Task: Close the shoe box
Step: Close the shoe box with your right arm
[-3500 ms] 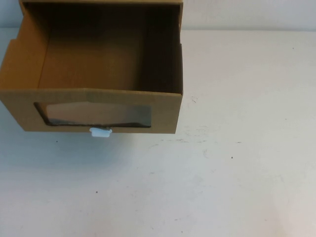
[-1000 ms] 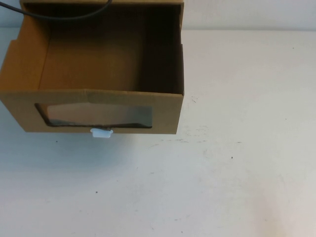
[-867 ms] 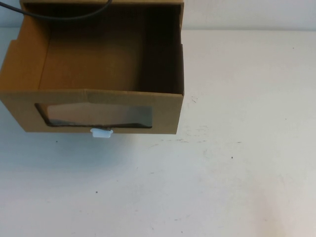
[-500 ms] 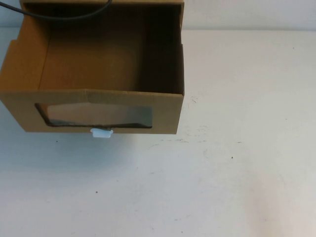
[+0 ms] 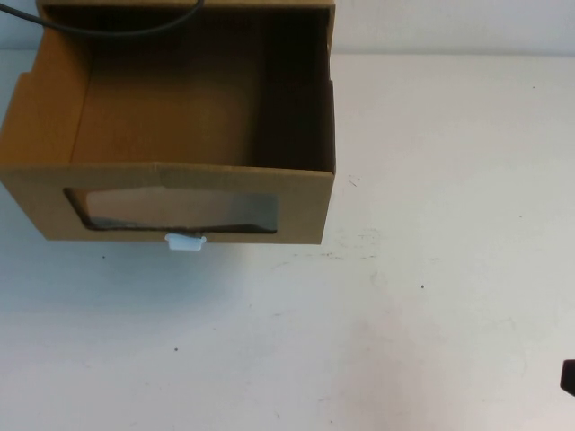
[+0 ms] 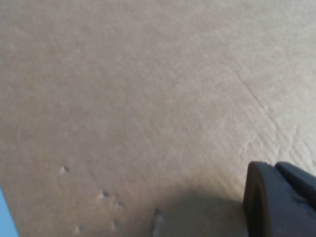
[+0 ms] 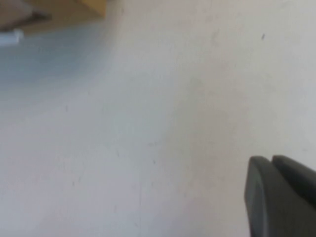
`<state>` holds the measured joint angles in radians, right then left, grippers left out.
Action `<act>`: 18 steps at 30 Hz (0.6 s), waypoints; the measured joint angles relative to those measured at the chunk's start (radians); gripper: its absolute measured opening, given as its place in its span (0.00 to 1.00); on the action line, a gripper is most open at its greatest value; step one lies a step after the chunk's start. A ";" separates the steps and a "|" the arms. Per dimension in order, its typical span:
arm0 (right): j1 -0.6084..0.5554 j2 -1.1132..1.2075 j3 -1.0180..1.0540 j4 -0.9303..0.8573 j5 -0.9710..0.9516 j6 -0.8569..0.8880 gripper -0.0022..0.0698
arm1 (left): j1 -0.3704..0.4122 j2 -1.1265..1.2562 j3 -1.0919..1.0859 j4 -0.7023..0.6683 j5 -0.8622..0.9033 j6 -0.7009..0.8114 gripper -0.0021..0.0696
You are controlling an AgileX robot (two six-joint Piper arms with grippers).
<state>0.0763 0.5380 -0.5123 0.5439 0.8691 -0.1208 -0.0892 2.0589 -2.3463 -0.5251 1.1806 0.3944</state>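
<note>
**A:** Where's your right pincer (image 5: 569, 377) just now?

**B:** It has only just poked in at the near right edge of the high view, a dark sliver that wasn't there half a second back. My wrist camera looks across bare white surface (image 7: 163, 123), with the box corner and its tab far off. Spread or pressed together? I cannot tell; only one dark edge shows.

**A:** And the left pincer (image 6: 281, 197)?

**B:** Right up against plain brown cardboard, which fills its whole wrist view. Same story, I cannot tell how it stands. From above the left arm is unseen; only a black cable (image 5: 117, 31) loops over the far rim.

**A:** The shoe box (image 5: 193, 211) itself?

**B:** Far left of the surface, drawer pulled well out, inside open to the camera and holding nothing, unmoved. So I judge closing hasn't begun; my right arm is just arriving.

**A:** Count it up.

**B:** One box, one window (image 5: 175, 208), one white pull tab (image 5: 184, 241) just below it, two pincers.
</note>
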 joint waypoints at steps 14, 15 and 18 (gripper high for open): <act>0.423 0.573 -0.523 -0.197 0.080 0.013 0.01 | 0.000 0.000 0.000 -0.002 0.000 -0.002 0.03; 0.506 0.605 -0.553 -0.261 0.044 0.065 0.01 | 0.000 0.000 0.000 -0.002 0.000 -0.002 0.03; 0.740 0.689 -0.604 -0.466 -0.101 0.212 0.01 | 0.000 0.000 0.000 -0.002 0.000 -0.004 0.03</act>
<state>0.8163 1.2266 -1.1165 0.0775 0.7685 0.0912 -0.0892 2.0589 -2.3463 -0.5269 1.1806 0.3909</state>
